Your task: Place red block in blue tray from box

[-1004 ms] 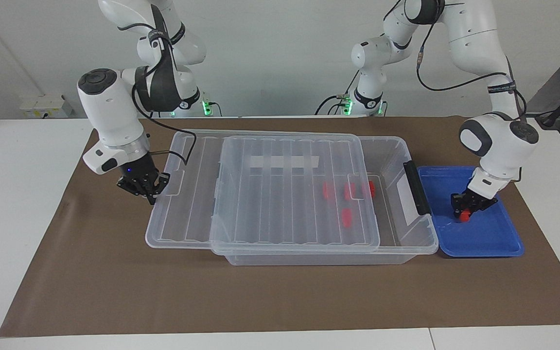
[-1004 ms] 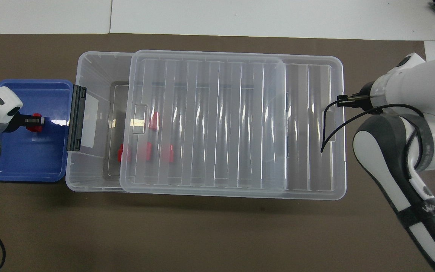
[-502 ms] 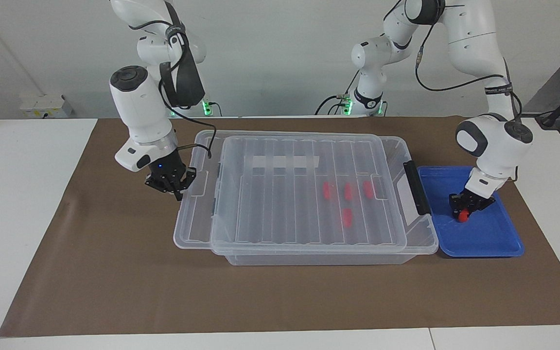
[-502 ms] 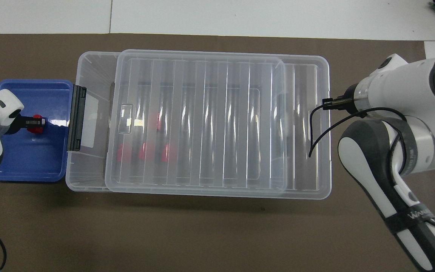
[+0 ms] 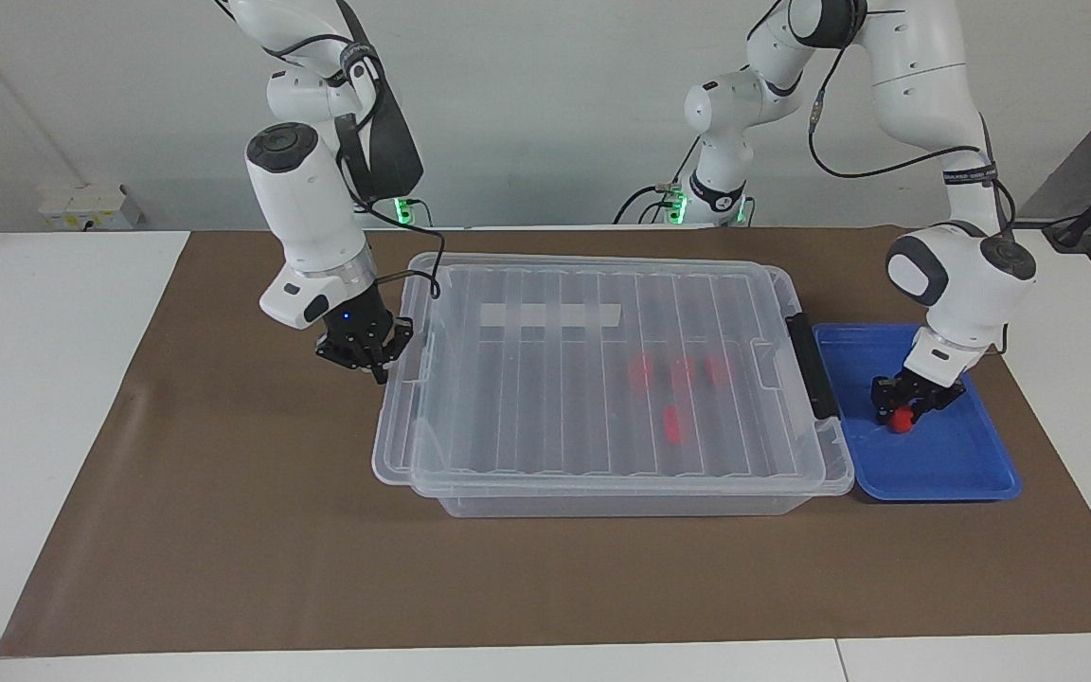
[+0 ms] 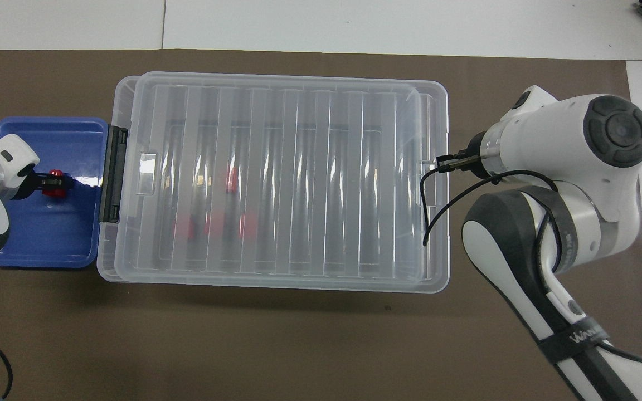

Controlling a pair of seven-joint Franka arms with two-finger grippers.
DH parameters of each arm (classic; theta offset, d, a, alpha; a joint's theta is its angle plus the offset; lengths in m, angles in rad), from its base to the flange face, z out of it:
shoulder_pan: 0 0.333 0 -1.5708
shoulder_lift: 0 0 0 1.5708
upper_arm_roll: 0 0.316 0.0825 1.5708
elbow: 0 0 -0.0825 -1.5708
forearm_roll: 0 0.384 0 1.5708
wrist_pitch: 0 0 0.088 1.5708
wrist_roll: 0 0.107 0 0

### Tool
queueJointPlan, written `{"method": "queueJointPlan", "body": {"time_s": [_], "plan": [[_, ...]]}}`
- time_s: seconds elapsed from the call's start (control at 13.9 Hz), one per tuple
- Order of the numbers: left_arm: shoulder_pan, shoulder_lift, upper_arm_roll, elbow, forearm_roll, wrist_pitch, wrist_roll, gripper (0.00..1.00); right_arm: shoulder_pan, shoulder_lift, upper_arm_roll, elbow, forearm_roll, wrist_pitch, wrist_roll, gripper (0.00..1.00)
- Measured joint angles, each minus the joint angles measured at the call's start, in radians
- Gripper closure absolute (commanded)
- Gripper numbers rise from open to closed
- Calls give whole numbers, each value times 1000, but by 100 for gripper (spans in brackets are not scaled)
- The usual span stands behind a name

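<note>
- A brown mat (image 5: pixel 223 530) fills the bottom of the facing view and covers the white table (image 5: pixel 34 379).
- The clear box (image 5: pixel 602 504) sits at the centre of the frame, on the mat.
- A ribbed clear lid (image 5: pixel 593 379) lies over nearly all of the box. At the centre left of the frame it overhangs the box's end a little.
- Four red blocks (image 5: pixel 673 421) show dimly through the lid, right of centre. Three are in a row and one lies lower in the frame.
- A black clip handle (image 5: pixel 811 365) sits on the box's end at the centre right, just beside the blue tray (image 5: pixel 943 474).
- The tray touches that end of the box, at the right of the facing view and the left of the overhead view.
- One red block (image 5: pixel 903 422) is inside the tray, in its upper half as the facing view shows it and apart from the rim.
- The left gripper (image 5: pixel 905 409) is right over that block, with its tip down at it. I cannot tell whether the claw is open or gripping the block.
- The right gripper (image 5: pixel 370 365) is at the centre left of the facing view, at the lid's overhanging end. Its claw is closed on the rim there.
- Both arm bases stand at the top of the frame.
</note>
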Motion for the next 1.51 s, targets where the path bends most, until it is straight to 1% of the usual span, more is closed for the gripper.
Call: {"method": "queueJointPlan", "body": {"time_s": [0.07,0.14,0.36,0.43,0.5,0.65,0.72,0.86,1.0,1.15,1.29,1.36,1.43,1.51], "plan": [[0,0,-2,11,0,-15,0,35,1,0,4,0,0,0,0,100],[0,-2,-3,38,0,-59,0,34,3,0,8,0,0,0,0,100],[-6,-19,-6,202,0,-303,0,25,10,0,17,-1,1,0,0,100],[-12,-30,-6,263,0,-392,0,24,11,0,19,-1,1,0,0,100],[-16,-45,-7,318,0,-472,0,16,11,0,19,-1,1,0,0,100],[-21,-82,-7,395,0,-583,0,0,11,0,19,-1,1,0,0,100],[-23,-102,-9,420,-1,-626,0,0,11,0,19,-1,2,0,0,100],[-31,-152,-17,450,-3,-697,0,0,10,-1,19,1,2,-1,0,100],[-69,-228,-21,458,-5,-763,0,0,8,-14,5,4,2,-27,11,100],[-113,-295,-23,449,-5,-818,-1,0,7,-46,-40,7,2,-78,39,100],[-135,-314,-25,428,-5,-824,-1,0,6,-82,-99,7,2,-139,52,100],[-135,-313,-25,420,-5,-824,-1,0,6,-96,-128,7,2,-165,53,58],[-138,-312,-25,413,-6,-821,-1,0,6,-111,-152,8,3,-188,53,8],[-148,-312,-25,413,-8,-816,-10,0,7,-125,-170,9,3,-207,53,0]]}}
